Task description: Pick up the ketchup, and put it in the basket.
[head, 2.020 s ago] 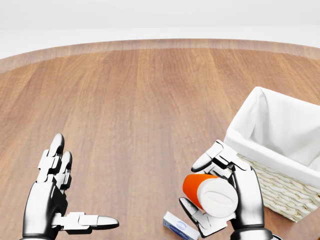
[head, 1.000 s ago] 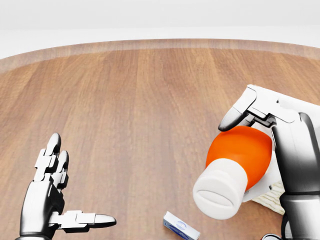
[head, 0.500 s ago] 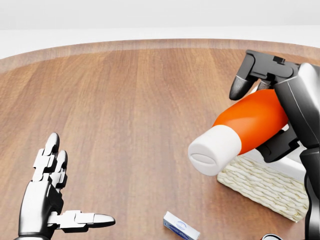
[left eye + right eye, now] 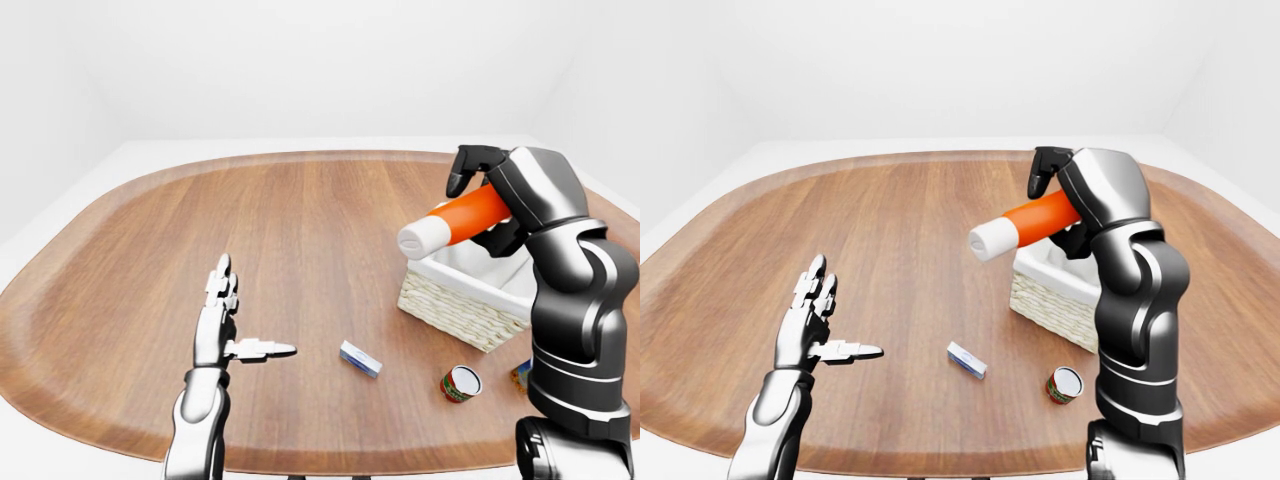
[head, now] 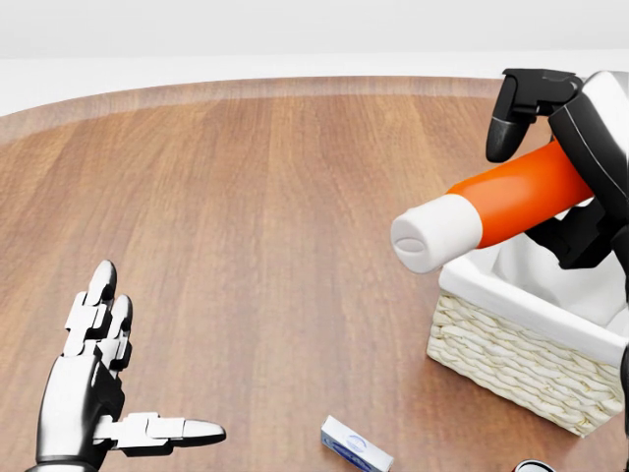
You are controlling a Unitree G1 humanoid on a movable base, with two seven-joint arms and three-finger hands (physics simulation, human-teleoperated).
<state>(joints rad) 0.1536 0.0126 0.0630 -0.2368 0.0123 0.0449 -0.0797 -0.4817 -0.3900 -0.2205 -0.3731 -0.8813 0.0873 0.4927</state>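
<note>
The ketchup [image 5: 491, 211] is an orange bottle with a white cap, lying nearly level with the cap pointing to the view's left. My right hand [image 5: 550, 147] is shut on it and holds it in the air above the left rim of the wicker basket [image 5: 511, 359], which has a white cloth lining. The same hold shows in the left-eye view [image 4: 465, 215]. My left hand [image 5: 98, 393] is open and empty, low at the left of the head view, fingers spread above the wooden table [image 5: 256, 216].
A small blue-and-white box [image 5: 356, 444] lies on the table at the bottom of the head view. A red can [image 4: 461, 382] stands upright below the basket in the left-eye view. The table's rounded edge runs along the top.
My right hand has lifted the ketchup from low on the table up and to the right, over the basket's left rim. The bottle has turned nearly level. My left hand has barely moved.
</note>
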